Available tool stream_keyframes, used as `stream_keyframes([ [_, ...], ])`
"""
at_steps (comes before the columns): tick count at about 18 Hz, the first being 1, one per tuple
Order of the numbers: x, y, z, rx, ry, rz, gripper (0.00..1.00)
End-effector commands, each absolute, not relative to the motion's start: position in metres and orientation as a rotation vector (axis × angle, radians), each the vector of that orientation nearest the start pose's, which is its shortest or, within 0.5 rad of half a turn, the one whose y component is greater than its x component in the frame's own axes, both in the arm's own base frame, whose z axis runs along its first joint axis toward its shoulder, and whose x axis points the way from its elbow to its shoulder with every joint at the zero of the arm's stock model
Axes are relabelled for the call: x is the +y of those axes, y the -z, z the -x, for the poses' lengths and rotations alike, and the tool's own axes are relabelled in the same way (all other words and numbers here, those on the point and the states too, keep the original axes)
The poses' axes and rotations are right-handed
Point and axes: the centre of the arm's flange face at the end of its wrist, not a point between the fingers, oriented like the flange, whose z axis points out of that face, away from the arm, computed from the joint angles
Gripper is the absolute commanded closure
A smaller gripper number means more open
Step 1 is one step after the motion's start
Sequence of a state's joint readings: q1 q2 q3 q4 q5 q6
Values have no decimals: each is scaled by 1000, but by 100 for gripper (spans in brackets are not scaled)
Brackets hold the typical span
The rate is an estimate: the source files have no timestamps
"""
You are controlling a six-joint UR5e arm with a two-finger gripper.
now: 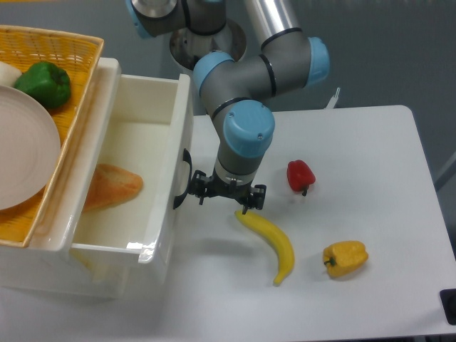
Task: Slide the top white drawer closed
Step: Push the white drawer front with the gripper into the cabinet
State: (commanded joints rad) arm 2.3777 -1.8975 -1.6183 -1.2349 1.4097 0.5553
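The top white drawer (153, 153) is pulled out of the cabinet toward the right and stands open. A bread loaf (110, 187) lies inside it. Its black curved handle (184, 178) is on the front face, pointing right. My gripper (225, 198) points down at the table just right of the handle, close to it; I cannot tell if they touch. Its black fingers (200, 191) look spread apart with nothing between them. The lower drawer is hidden under the top one.
A yellow wicker basket (75, 117) with a white plate (25, 153) and a green pepper (44, 84) sits on the cabinet. A banana (269, 242) lies just below the gripper. A red pepper (300, 175) and a yellow pepper (345, 258) lie to the right.
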Motion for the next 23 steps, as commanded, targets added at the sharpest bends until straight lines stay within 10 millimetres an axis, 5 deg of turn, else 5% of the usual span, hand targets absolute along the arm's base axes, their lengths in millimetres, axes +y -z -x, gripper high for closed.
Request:
stream_keyframes([
  [23,556,-325,265,-201,225,3055,0],
])
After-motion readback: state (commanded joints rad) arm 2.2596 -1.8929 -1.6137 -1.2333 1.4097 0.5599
